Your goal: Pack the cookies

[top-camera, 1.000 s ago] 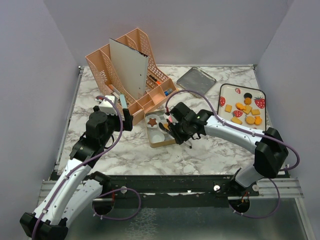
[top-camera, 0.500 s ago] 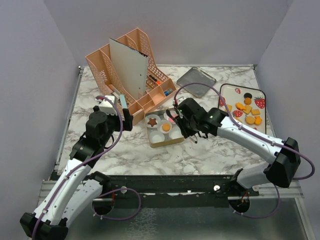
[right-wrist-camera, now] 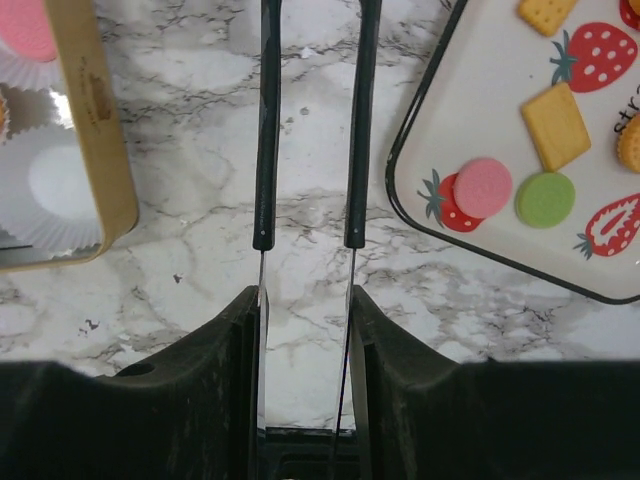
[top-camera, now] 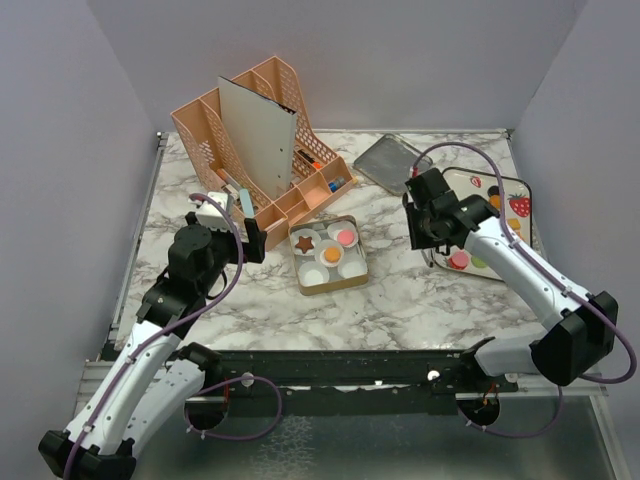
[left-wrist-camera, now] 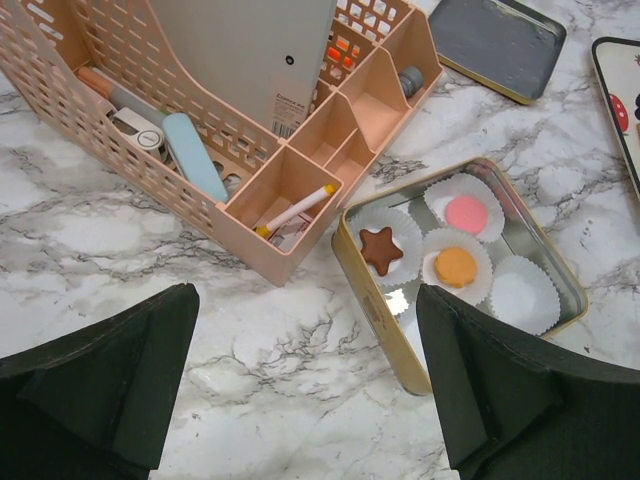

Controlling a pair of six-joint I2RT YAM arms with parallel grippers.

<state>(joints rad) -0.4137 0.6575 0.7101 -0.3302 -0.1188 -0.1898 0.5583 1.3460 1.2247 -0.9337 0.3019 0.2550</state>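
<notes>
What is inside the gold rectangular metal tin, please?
White paper cups hold a brown star cookie, a pink round cookie and an orange round cookie; at least one is empty. The gold tin's near wall hides part of its floor.

Pink desk organiser (top-camera: 200,130), grey metal lid (top-camera: 392,162), marble tabletop (top-camera: 400,290)

The marble counter (top-camera: 400,295) carries a gold tin (top-camera: 335,288) near its middle. A pink desk organizer (top-camera: 215,135) stands just behind-left of the tin, a grey lid (top-camera: 392,162) lies behind-right, and a strawberry-print tray (top-camera: 462,178) lies to the right.
</notes>
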